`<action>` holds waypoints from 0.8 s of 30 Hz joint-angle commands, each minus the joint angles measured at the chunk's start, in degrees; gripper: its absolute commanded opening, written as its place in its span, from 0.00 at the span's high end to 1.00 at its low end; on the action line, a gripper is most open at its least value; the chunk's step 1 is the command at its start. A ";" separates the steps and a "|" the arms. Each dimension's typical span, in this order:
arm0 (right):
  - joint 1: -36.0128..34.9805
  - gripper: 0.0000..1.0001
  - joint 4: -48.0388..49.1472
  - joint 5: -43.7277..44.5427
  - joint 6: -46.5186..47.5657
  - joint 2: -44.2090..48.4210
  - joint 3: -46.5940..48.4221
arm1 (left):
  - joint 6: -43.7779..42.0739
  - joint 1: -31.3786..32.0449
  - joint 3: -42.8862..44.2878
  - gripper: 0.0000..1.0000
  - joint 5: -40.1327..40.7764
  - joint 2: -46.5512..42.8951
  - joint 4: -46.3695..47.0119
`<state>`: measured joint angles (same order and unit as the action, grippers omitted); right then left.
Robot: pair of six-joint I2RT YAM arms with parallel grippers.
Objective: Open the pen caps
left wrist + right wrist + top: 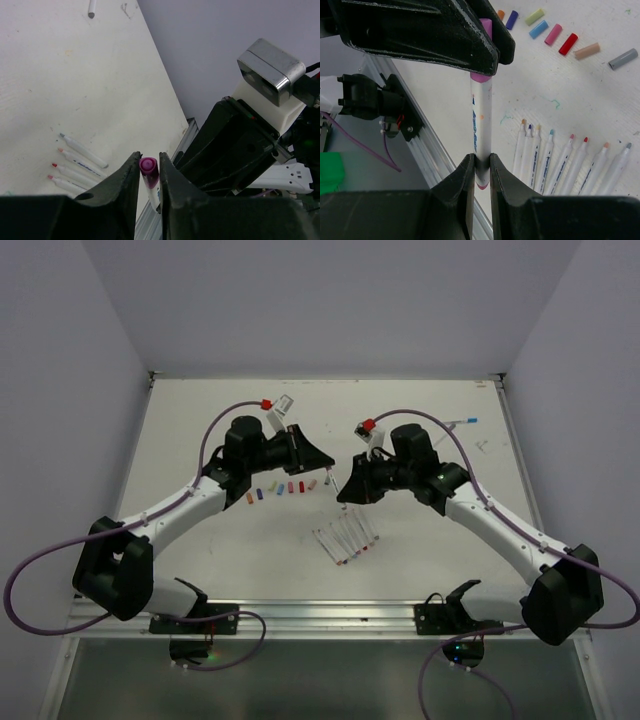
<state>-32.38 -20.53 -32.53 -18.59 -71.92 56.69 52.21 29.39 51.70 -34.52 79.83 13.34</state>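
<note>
Grey walls enclose a white bench [200, 440], where two arms meet over the middle. The right end effector [481, 162] clamps narrowly on the body of a white pen [481, 115]. The left end effector [149, 162] grips the magenta cap [148, 166] at that pen's far-left end. Uncapped pens [347, 538] lie in a row near centre. Loose caps [283, 487] line the bench left of centre.

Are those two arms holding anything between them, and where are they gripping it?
Yes, one thin white plastic pen. The right fingers clamp its barrel near the tail end; the left fingers pinch its short magenta cylindrical cap.
</note>
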 commanded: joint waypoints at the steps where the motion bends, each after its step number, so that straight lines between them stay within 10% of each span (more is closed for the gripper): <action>1: -0.14 1.00 2.60 1.77 -1.10 -0.15 1.76 | 1.14 0.32 -0.29 0.81 -2.30 0.15 3.79; 3: -0.05 1.00 2.95 1.25 -1.27 -0.06 1.94 | 1.06 0.23 -0.20 1.00 -2.56 0.32 3.88; 5: -0.14 0.95 3.04 1.42 -1.27 0.02 2.38 | 1.06 0.23 0.06 1.00 -2.92 0.59 3.97; 8: -0.14 0.61 3.31 1.68 -0.66 -0.15 2.55 | 1.49 0.32 0.06 1.00 -4.23 0.76 4.41; 12: -0.14 0.59 4.45 0.19 0.13 -1.64 2.90 | 3.42 0.23 -0.37 1.00 -6.60 0.68 6.86; 20: -0.23 1.00 9.29 -3.60 -1.54 -4.72 2.90 | 5.63 0.32 -0.12 1.00 -9.16 1.20 9.78; 24: -3.99 1.00 1.41 18.33 0.73 -4.54 4.74 | -5.07 0.84 8.22 1.00 4.39 4.52 -12.64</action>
<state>-33.58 -16.01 -30.55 -19.57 -76.07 57.74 52.88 29.19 53.54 -37.19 82.32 13.50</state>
